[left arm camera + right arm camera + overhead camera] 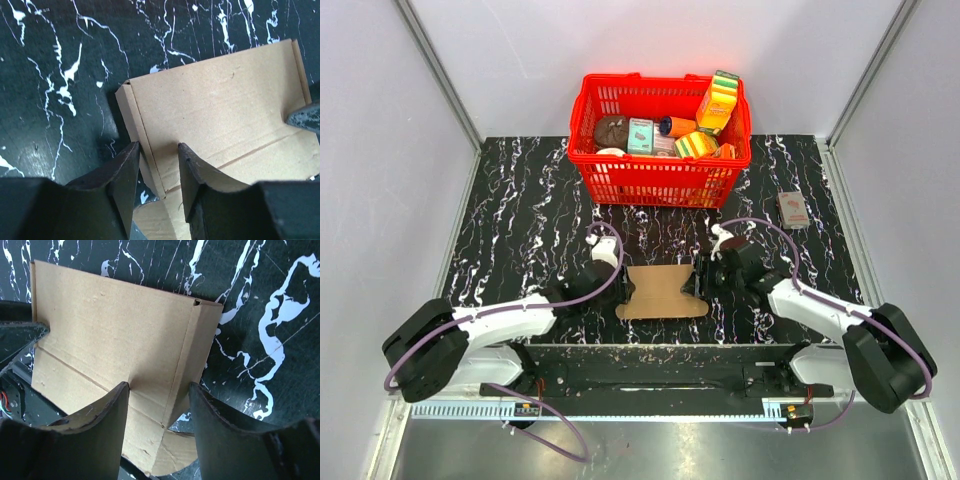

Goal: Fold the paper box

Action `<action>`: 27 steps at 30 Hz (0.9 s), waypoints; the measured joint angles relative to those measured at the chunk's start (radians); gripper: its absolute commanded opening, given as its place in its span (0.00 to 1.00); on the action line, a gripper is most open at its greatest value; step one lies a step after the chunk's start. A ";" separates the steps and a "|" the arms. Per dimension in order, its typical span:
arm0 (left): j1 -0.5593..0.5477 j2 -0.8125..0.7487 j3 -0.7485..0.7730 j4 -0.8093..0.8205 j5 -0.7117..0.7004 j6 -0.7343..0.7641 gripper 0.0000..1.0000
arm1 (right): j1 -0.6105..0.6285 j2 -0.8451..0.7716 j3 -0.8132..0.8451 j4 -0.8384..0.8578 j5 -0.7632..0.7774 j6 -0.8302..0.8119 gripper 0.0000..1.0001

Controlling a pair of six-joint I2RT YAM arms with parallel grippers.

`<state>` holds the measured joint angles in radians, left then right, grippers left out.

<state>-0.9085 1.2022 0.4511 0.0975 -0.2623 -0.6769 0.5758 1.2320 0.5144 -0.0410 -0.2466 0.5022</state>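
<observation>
Though flat overhead, box (662,293) perhaps raised-edged

Box (663,292) on table (520,230), basket (650,182) behind, packet (792,209) right rear, left gripper (157,150) astride box's left flap, right gripper (159,390) astride right flap, possibly touching.

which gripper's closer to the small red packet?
Right. The right gripper is at the paper box's right edge, the packet farther back on its right; the left gripper is at the box's left edge.
</observation>
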 measured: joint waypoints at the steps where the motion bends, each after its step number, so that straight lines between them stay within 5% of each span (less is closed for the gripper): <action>1: 0.005 0.009 0.007 0.003 0.000 0.014 0.40 | 0.000 -0.005 -0.004 -0.001 -0.001 0.010 0.57; 9: 0.037 0.057 0.053 0.008 0.008 0.097 0.43 | 0.000 -0.048 -0.014 -0.032 0.011 0.048 0.65; 12: 0.049 0.045 0.060 -0.006 0.001 0.116 0.57 | 0.005 -0.098 -0.003 -0.101 0.090 0.044 0.73; 15: 0.061 -0.024 0.060 -0.069 -0.031 0.133 0.72 | 0.006 -0.156 0.035 -0.195 0.237 0.023 1.00; 19: 0.073 -0.181 0.080 -0.166 -0.096 0.146 0.86 | 0.006 -0.259 0.079 -0.243 0.417 0.011 1.00; 27: 0.117 -0.338 0.095 -0.282 -0.134 0.135 0.92 | 0.006 -0.392 0.079 -0.235 0.560 0.000 1.00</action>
<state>-0.7918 0.8646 0.5461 -0.1841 -0.3962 -0.5415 0.5816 0.8398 0.5934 -0.2756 0.3134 0.5018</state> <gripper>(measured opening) 0.905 0.993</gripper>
